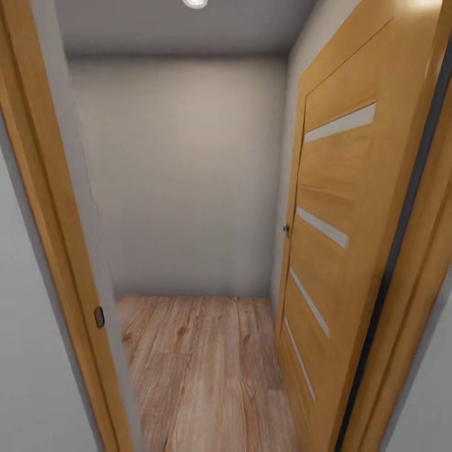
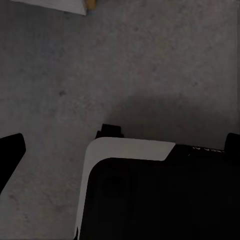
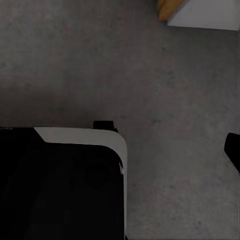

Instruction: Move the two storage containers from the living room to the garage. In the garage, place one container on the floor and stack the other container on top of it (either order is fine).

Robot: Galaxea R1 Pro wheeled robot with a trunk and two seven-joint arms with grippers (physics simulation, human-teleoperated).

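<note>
Neither orange-red storage container is in view. Under me lies smooth dark grey concrete floor [image 2: 150, 65], also seen in the right wrist view [image 3: 165, 75]. My left gripper [image 2: 120, 150] hangs over my black-and-white base [image 2: 150, 190], open and holding nothing, one dark finger [image 2: 10, 155] at each side of that view. My right gripper [image 3: 120, 150] hangs the same way over the base [image 3: 60, 185]. One finger [image 3: 233, 150] stands far out at the edge, and the other is lost against the dark base. It holds nothing.
Ahead is a narrow doorway with a wooden frame [image 1: 56, 251] on the left. A wood-panelled door [image 1: 339, 220] with white strips stands open on the right. Beyond are light wood planks [image 1: 201, 376] and a white wall [image 1: 188, 176]. A white wall foot [image 3: 205, 12] borders the concrete.
</note>
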